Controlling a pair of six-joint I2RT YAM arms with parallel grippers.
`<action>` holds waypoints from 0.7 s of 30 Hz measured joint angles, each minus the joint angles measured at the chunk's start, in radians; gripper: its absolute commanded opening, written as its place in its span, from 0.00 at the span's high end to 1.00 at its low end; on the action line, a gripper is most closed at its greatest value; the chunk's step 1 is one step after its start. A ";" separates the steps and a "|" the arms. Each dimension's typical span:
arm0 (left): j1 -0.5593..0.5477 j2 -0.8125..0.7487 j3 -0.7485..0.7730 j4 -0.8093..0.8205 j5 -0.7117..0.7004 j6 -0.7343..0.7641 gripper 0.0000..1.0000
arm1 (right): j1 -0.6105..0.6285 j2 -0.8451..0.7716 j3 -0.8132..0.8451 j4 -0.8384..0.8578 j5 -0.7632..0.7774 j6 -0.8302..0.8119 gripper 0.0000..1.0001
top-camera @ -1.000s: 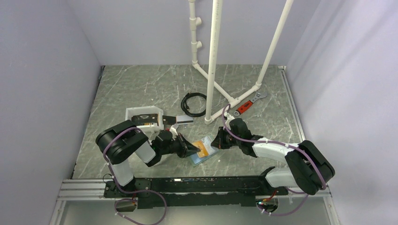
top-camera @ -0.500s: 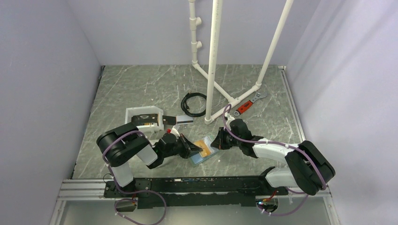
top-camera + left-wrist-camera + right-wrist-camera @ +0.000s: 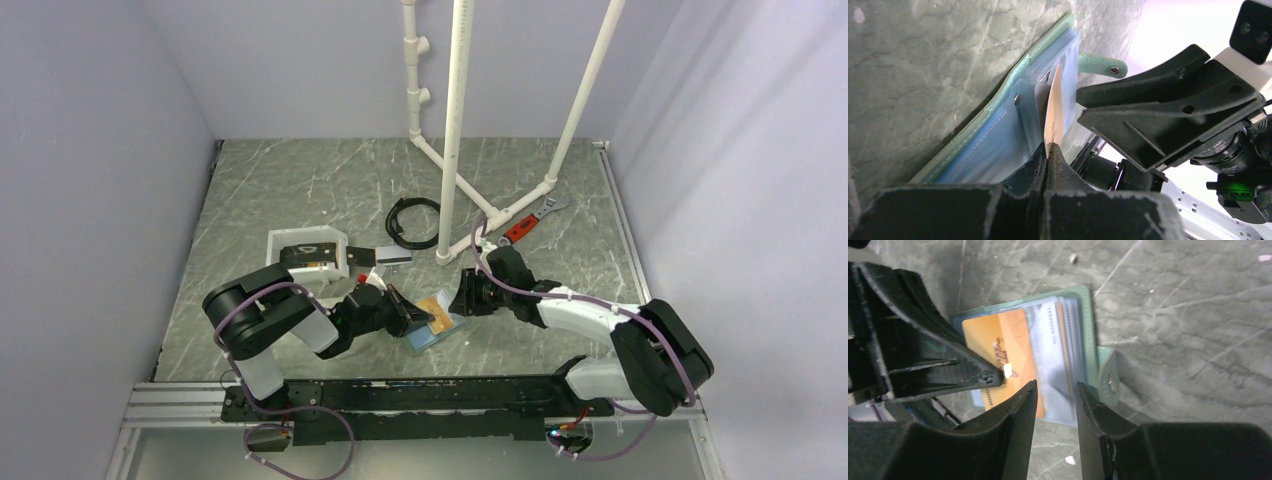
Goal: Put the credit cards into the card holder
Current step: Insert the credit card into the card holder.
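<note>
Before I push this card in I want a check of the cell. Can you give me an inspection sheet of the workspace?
Surface: grey-green marbled table, a few light specks.
Job's things: card holder lies open; tan card over its sleeves; more cards beside the white tray.
Clutter: white tray with a dark item inside; black coiled cable; wrench.
Grippers: left gripper shut on the tan card; right gripper slightly open above the holder.
Cables: purple leads along both arms, no snag seen.
Surroundings: white pipe frame; plain walls.
</note>
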 measured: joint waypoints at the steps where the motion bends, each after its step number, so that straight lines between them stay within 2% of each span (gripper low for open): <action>1: -0.002 -0.005 0.004 -0.010 -0.003 0.001 1.00 | 0.000 0.015 0.000 0.006 -0.001 -0.003 0.66; 7: -0.010 -0.020 0.020 -0.056 -0.021 0.003 1.00 | -0.011 0.056 0.001 0.027 0.004 -0.011 0.84; 13: -0.023 -0.011 0.065 -0.104 -0.064 0.007 0.99 | -0.021 0.058 -0.026 0.090 -0.020 0.025 0.88; 17: -0.044 -0.041 0.098 -0.197 -0.103 0.015 0.79 | -0.027 0.056 -0.034 0.103 -0.024 0.041 0.88; 19: -0.053 -0.077 0.114 -0.276 -0.125 0.020 0.66 | -0.026 0.056 -0.034 0.105 -0.025 0.042 0.88; 21: -0.057 -0.114 0.121 -0.344 -0.134 0.018 0.58 | -0.021 0.056 -0.035 0.107 -0.031 0.044 0.88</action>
